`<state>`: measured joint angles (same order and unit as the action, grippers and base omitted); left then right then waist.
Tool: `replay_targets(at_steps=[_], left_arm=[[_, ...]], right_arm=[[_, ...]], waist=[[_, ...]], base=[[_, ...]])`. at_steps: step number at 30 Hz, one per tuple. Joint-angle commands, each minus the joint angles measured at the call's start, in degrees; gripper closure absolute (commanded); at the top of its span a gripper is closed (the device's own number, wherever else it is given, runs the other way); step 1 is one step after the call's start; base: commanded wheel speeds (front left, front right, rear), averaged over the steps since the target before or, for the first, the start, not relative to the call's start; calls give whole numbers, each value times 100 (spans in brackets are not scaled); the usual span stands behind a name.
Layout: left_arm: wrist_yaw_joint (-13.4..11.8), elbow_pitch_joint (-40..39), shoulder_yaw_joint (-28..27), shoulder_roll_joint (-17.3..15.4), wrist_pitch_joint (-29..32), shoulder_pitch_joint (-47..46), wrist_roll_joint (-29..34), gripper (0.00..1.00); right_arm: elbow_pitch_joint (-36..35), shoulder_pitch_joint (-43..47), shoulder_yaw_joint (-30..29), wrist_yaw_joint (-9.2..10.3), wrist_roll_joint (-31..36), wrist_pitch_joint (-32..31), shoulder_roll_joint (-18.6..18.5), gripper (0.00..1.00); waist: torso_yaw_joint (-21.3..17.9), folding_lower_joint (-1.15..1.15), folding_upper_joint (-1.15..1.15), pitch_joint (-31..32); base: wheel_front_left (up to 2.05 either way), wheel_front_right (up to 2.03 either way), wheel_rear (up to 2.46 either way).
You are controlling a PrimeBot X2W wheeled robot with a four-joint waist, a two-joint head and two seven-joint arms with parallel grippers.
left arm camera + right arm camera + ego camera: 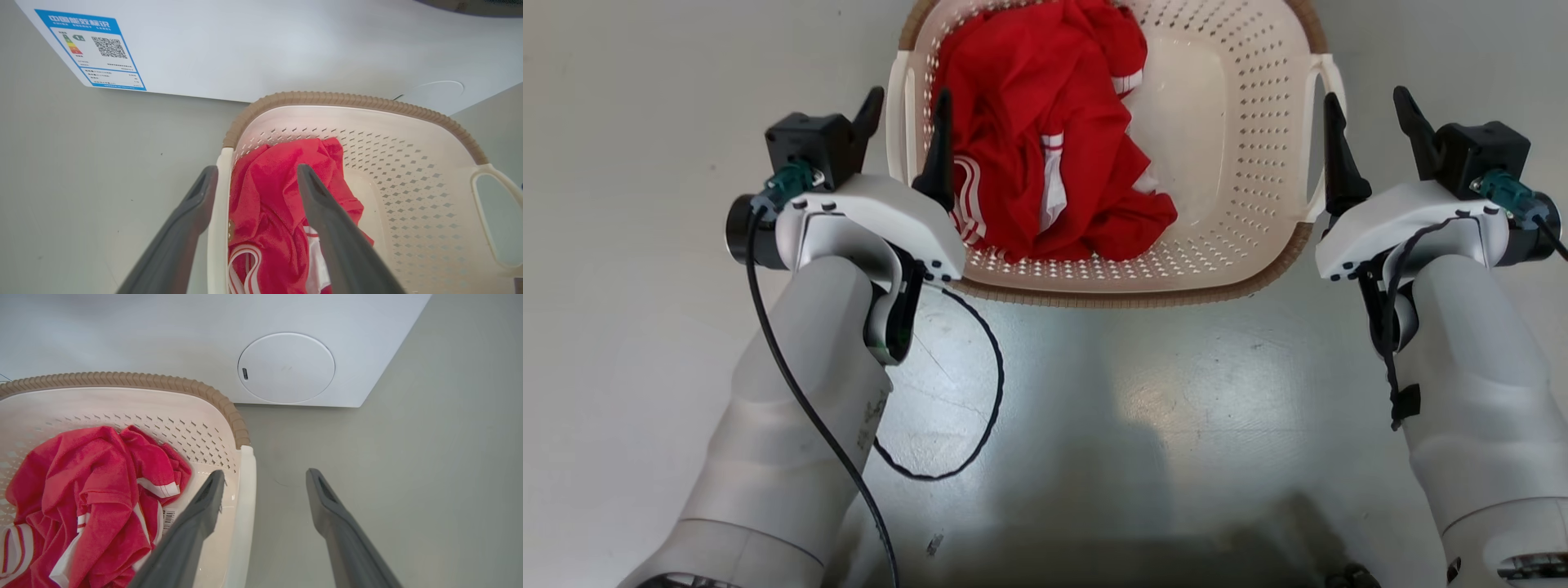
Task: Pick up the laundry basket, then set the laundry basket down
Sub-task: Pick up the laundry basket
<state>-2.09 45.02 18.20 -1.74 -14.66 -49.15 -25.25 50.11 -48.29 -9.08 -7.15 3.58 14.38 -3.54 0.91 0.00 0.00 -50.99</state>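
Note:
The laundry basket [1241, 122], cream-white and perforated with a brown woven-look rim, stands on the grey floor straight ahead with a red garment [1045, 139] bunched in its left half. My left gripper [907, 122] is open, its two dark fingers straddling the basket's left white handle [218, 204], one outside and one over the garment. Open as well, my right gripper [1372, 122] has the right handle [245, 490] between its fingers, one inside the basket [122, 408] and one outside. Neither pair of fingers presses on a handle.
A white washing machine stands right behind the basket, its blue energy label [94, 49] showing in the left wrist view and a round cover [286, 367] in the right wrist view. A black cable [980, 392] loops from my left arm over the floor.

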Motion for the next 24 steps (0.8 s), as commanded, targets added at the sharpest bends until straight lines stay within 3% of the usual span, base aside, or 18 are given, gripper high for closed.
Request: replay_targets(at_steps=[1, 24], left_arm=[[-66, -63, -135, -114, -34, -4, -8, 0], [-136, 565, 331, -114, -34, -406, -216, 0]], right_arm=[[-60, 82, 91, -34, 38, 62, 67, 0], [361, -304, 235, -34, 114, 62, 67, 0]], waist=[[13, 0, 0, -50], [139, 0, 0, -527]], base=[[0, 0, 0], [0, 0, 0]])
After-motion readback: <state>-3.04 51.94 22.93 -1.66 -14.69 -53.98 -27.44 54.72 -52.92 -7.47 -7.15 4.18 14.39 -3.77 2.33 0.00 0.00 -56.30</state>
